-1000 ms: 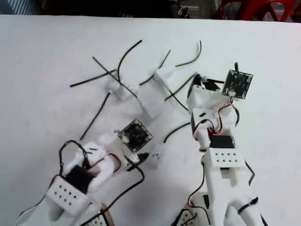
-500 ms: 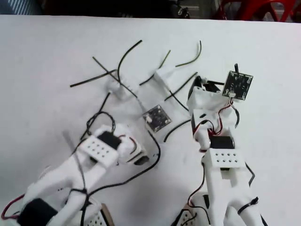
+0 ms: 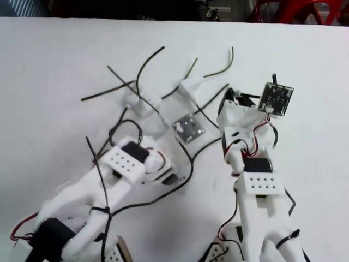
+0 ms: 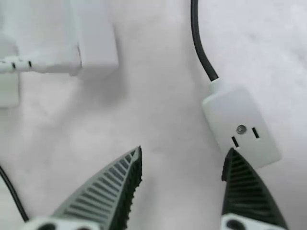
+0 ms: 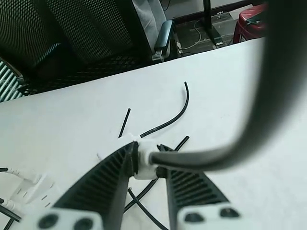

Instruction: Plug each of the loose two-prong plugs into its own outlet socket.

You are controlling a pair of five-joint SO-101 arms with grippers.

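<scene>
Outlet socket [image 4: 240, 127] lay on the white table [image 4: 158, 96], with a black cord [image 4: 199, 43] leaving the end opposite its slots. The left claw [image 4: 184, 167] stood open at the socket and gripped nothing. Its dark fingertip [image 4: 240, 179] sat at the socket's slotted end, touching or nearly so; I could not tell which. The grey finger [image 4: 122, 184] was well to the side of the socket. A second white block [image 4: 72, 43] lay apart from the socket, beyond the claw. Off to one side of the socket, the right claw [image 5: 146, 163] was clamped on a white two-prong plug [image 5: 143, 154] held above the table, and the plug lead [image 5: 216, 155] arched away from it. The plug's prongs were hidden.
</scene>
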